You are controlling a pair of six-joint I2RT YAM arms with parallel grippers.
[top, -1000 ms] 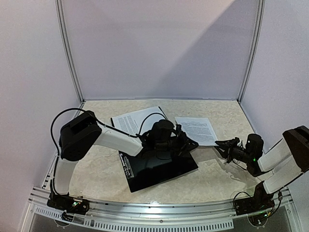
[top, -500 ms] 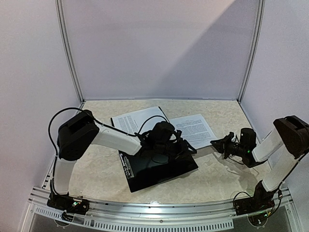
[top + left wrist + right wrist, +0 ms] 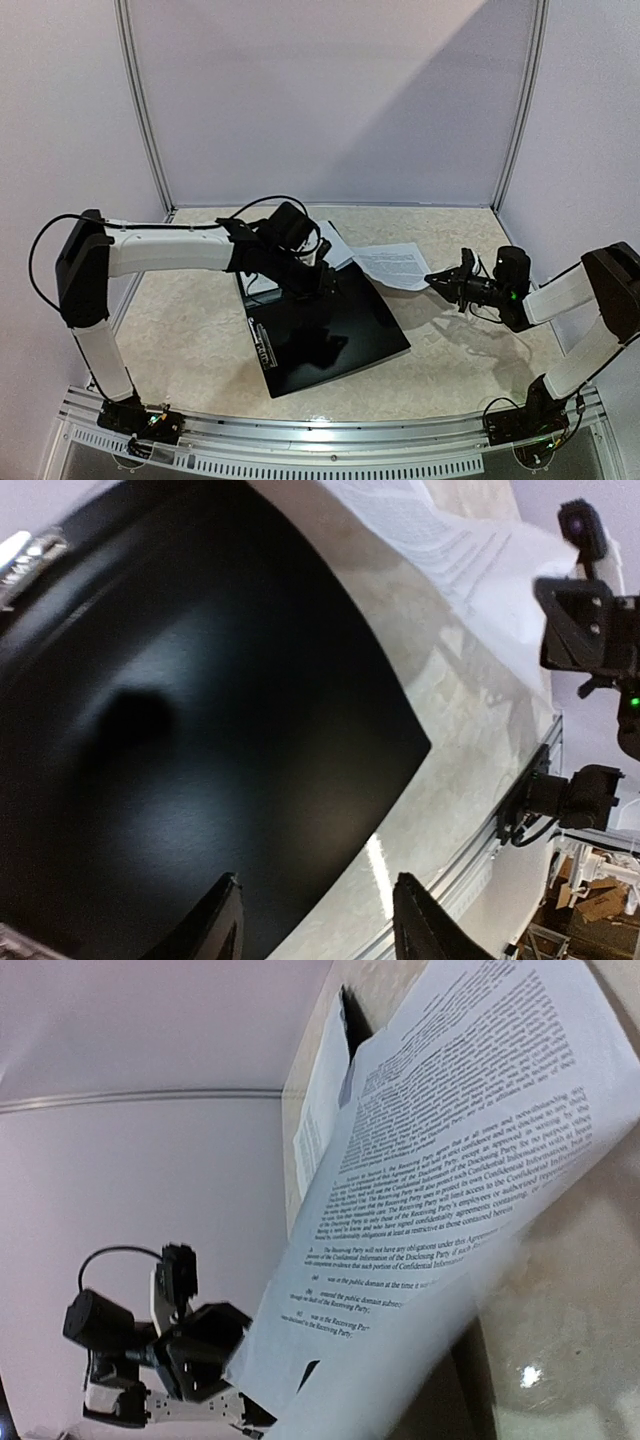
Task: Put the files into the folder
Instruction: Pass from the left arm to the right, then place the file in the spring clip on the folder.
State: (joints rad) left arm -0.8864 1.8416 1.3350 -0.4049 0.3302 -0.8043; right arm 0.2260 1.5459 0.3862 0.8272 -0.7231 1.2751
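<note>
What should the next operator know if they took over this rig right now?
Left hand: open, empty, over the black folder.
Right hand: shut on the edge of a printed sheet, holding it raised just right of the folder.
Second sheet: on the table behind the folder, partly hidden by the left arm.
Done: one sheet gripped.
Left: no sheet is in the folder yet, so both must go in. I cannot tell whether the folder is open.

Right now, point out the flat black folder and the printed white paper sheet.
flat black folder [image 3: 330, 340], top external view, middle of its black surface.
printed white paper sheet [image 3: 450, 1140], right wrist view, its text block.
</note>
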